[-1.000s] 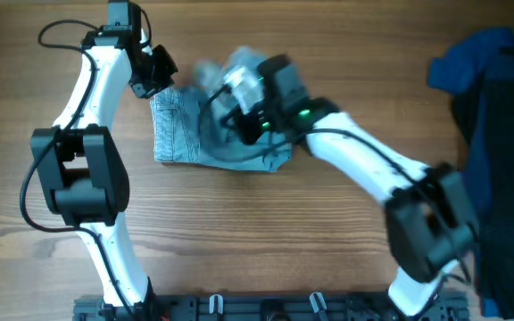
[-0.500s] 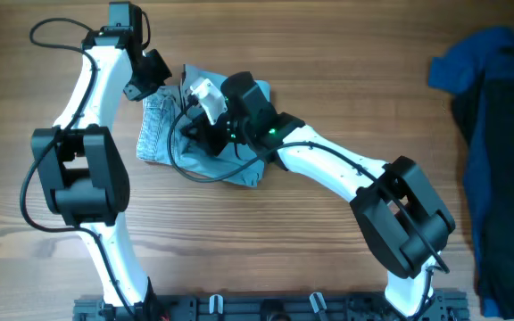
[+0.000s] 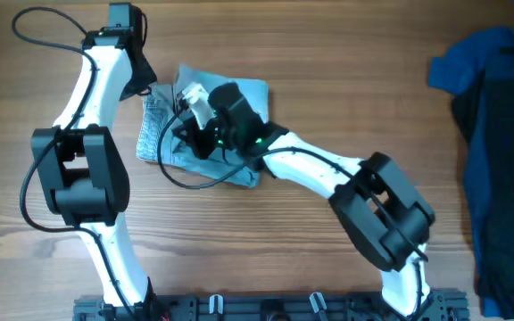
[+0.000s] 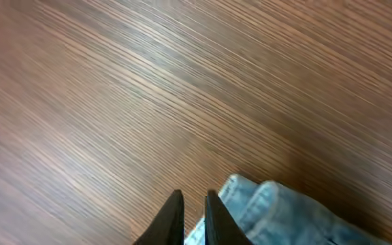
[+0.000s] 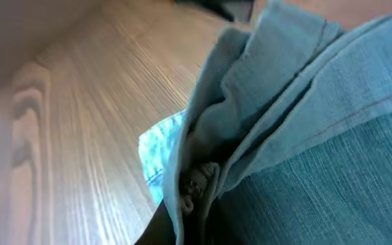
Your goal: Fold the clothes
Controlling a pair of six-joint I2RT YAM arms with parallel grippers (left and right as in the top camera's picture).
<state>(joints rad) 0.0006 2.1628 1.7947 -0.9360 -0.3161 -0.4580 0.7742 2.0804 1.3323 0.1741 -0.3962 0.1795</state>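
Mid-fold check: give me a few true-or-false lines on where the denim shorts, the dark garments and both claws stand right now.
1. The denim shorts sit on the table between the two arms' ends. True.
2. The dark blue garments are piled on the shorts. False: they lie at the table's far right edge, well apart.
3. The right claw is over the shorts, its arm stretched across them. True.
4. The left claw is spread wide open. False: its fingers stand close together, with only a narrow gap.
5. The shorts lie spread out flat in one layer. False: the right wrist view shows bunched, doubled-over layers.
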